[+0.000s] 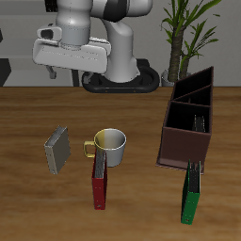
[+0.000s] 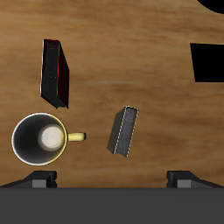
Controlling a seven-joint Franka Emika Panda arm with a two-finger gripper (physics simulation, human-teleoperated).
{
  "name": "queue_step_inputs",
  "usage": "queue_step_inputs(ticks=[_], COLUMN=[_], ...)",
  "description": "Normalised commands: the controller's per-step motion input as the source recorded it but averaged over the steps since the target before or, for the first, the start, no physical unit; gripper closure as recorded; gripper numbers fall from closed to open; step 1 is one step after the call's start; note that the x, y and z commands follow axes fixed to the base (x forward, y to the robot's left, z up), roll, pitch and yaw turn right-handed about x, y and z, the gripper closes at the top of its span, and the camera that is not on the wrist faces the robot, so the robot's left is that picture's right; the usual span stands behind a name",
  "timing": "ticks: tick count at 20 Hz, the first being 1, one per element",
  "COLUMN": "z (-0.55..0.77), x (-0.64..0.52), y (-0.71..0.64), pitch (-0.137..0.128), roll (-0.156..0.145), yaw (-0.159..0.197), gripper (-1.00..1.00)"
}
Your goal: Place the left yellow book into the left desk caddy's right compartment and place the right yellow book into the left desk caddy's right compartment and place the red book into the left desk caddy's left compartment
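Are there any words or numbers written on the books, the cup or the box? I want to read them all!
There is no writing to read in either view.
Red book: plain cover, no title.
Grey-looking book: plain, no words.
Green book: plain, no words.
Mug: no label or logo.
Desk caddy: bare dark wood, no sign.

Two views, front-high and straight down

One camera faces the robot from above the bench's (image 1: 28,122) front edge; the other looks down from high up. Both catch mug (image 1: 110,144) (image 2: 38,139), red book (image 1: 99,180) (image 2: 54,72), grey book (image 1: 57,150) (image 2: 123,132).
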Motion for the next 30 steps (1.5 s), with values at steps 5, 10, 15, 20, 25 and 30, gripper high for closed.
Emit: queue_step_inputs(ticks=[5,10,15,20,25,30], z=[-0.21,-0.33,-0.31,-0.43,-0.32,-0.29], x=[0.25,0.26,0.19,0.20,0.04,0.01], y=[-0.29,-0.19,-0.13,-0.01,-0.09,-0.16], pitch=[0.025,0.054,0.015,0.029,0.034,0.016], roll=[0.029,0.015,0.008,0.026,0.014,-0.014], yaw=[0.003,-0.007,-0.046,-0.036,-0.035,-0.037], gripper=[-1.00,-1.00,-1.00,-1.00,-1.00,-1.00])
